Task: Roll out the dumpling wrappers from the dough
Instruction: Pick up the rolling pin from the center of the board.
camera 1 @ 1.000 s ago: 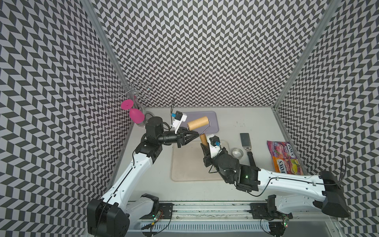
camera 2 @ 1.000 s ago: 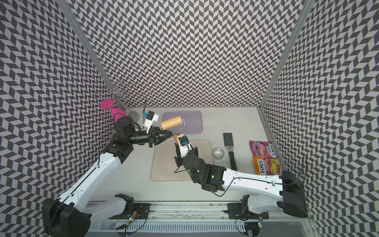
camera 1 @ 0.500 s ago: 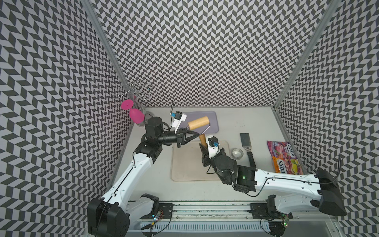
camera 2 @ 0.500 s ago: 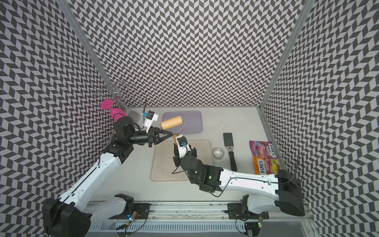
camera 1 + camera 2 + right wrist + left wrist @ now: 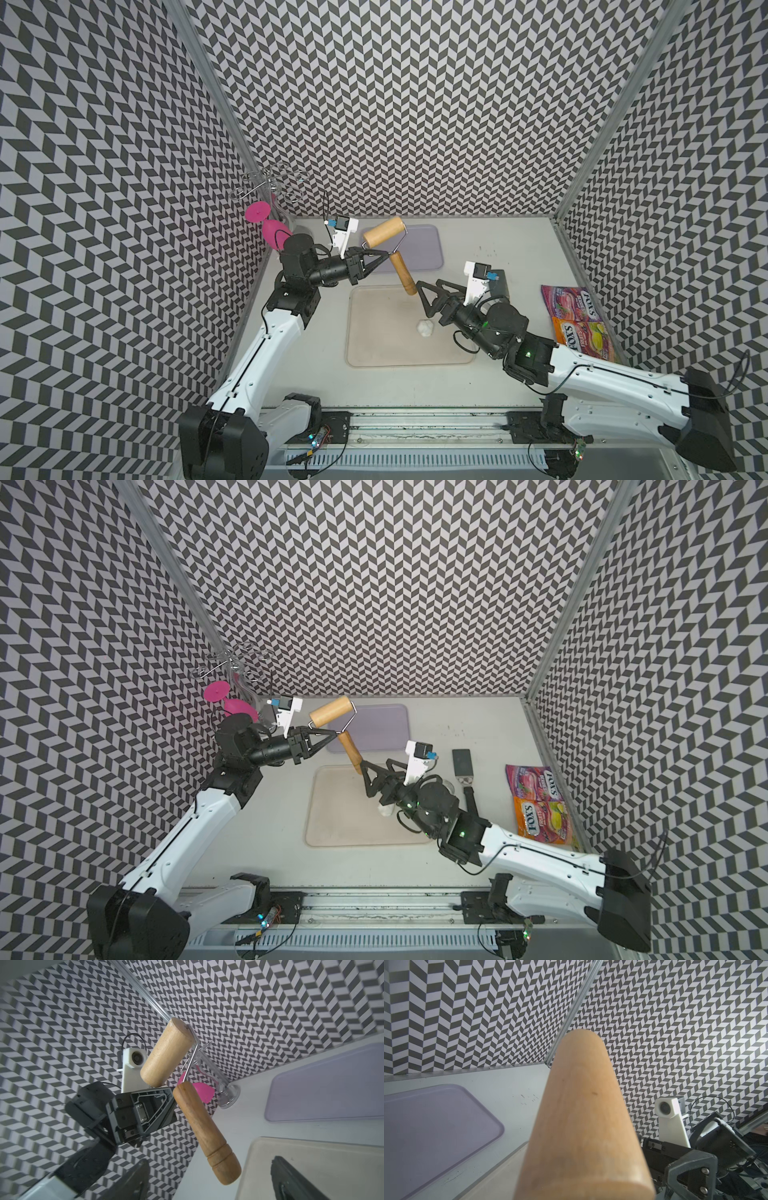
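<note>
Gripping the rolling pin (image 5: 383,232) where its wire frame meets the handle, your left gripper (image 5: 384,254) is clenched and carries it tilted above the table (image 5: 498,232), between the purple tray (image 5: 424,257) and the beige tray (image 5: 374,349). Your right gripper (image 5: 424,298) stands spread wide around the handle's free end, grasping nothing. The dough (image 5: 425,328), a small white lump, sits on the beige tray just beside that gripper.

Black-white chevron walls (image 5: 415,104) on three sides; pale grey tabletop (image 5: 519,241); metal corner posts (image 5: 218,95).
</note>
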Controlling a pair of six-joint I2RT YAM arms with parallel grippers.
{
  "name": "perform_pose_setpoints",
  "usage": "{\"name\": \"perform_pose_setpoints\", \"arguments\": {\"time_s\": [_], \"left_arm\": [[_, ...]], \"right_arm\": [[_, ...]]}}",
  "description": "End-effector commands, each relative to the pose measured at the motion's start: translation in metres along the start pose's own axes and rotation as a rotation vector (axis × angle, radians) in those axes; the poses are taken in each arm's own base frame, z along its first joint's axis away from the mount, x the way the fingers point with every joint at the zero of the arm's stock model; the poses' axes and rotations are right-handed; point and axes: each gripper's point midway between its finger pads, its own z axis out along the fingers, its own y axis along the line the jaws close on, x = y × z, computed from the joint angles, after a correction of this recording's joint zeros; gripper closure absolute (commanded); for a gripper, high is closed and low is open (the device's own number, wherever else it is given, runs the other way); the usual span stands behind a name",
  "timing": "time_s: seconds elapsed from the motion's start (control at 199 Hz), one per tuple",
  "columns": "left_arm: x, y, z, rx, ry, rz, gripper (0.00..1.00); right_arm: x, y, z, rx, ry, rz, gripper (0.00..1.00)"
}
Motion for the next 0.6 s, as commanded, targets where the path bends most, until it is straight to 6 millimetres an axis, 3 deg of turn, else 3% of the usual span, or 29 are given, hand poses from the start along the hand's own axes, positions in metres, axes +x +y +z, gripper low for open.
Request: {"name": "perform_pose_setpoints", "arguments": {"time_s": [0.0,0.216,0.367,0.598], "left_arm": [[-0.027,-0.017,-0.007,0.039,-0.084,0.048,1.0],[-0.03,-0.019,-0.012,0.076,-0.114,-0.048,1.0],[-0.03,-0.017,-0.015,0.098,-0.141,-0.15,1.0],[-0.03,0.006,-0.023,0.061,-0.199,-0.335,1.0]], "right_arm": [[0.002,0.034,-0.005,-0.224,0.065,0.289,0.09],[0.002,0.048,0.005,-0.318,0.084,0.343,0.09],[-0.005,0.045,0.017,-0.35,0.077,0.359,0.11],[-0.012,0.047,0.038,-0.378,0.061,0.329,0.11]]}}
